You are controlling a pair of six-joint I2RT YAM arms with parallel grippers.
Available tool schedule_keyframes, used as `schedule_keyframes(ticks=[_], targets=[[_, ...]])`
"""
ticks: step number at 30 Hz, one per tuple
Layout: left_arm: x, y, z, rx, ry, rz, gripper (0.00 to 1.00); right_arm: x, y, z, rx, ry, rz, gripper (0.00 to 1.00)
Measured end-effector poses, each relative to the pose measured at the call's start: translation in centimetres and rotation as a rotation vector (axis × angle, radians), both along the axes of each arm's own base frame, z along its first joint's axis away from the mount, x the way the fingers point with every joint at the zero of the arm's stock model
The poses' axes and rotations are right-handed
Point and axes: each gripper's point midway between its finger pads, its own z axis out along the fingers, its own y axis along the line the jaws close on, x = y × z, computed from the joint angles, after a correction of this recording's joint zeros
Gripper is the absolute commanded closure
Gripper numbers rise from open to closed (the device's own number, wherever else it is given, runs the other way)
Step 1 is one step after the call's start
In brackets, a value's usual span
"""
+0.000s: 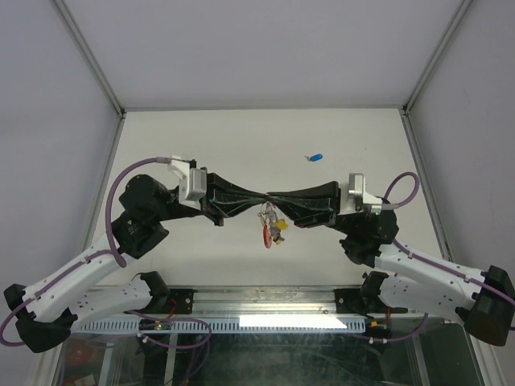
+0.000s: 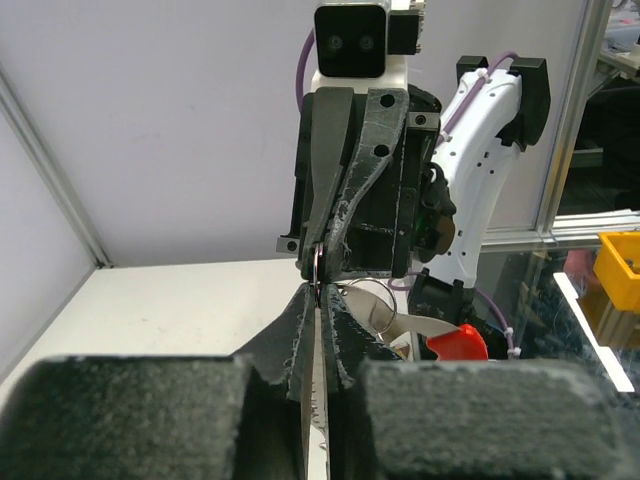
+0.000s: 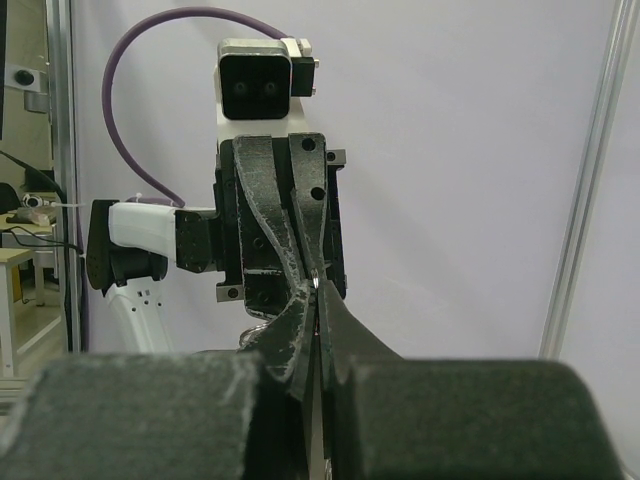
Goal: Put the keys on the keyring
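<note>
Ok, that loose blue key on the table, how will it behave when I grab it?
The blue key looks tiny, so it is probably very light and apt to skid if nudged. It lies low on the smooth white table, so a pinch may slip off.

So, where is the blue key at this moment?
In the top view the blue key lies alone on the white table, a little right of centre, beyond the right gripper.

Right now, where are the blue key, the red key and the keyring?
blue key (image 1: pixel 315 157), top view, its head.
red key (image 1: pixel 266 234), top view, its head.
keyring (image 2: pixel 370 286), left wrist view, upper arc.
</note>
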Motion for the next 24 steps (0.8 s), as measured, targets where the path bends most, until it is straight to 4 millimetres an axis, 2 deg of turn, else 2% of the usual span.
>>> schedule_keyframes(ticks=[5, 10, 14, 24], targets=[[-0.2, 0.0, 0.1, 0.0, -0.021, -0.01, 1.0, -0.1, -0.1, 0.0, -0.006, 0.001, 0.002, 0.99], [-0.2, 0.1, 0.2, 0.0, -0.053, -0.003, 1.0, -0.2, -0.1, 0.0, -0.037, 0.011, 0.002, 0.81], [-0.3, 0.4, 0.4, -0.003, -0.082, 0.006, 1.0, -0.6, -0.5, 0.5, -0.063, 0.007, 0.001, 0.72], [-0.2, 0.6, -0.1, 0.02, -0.122, 0.02, 1.0, -1.0, -1.0, 1.4, -0.166, 0.033, -0.012, 0.7]])
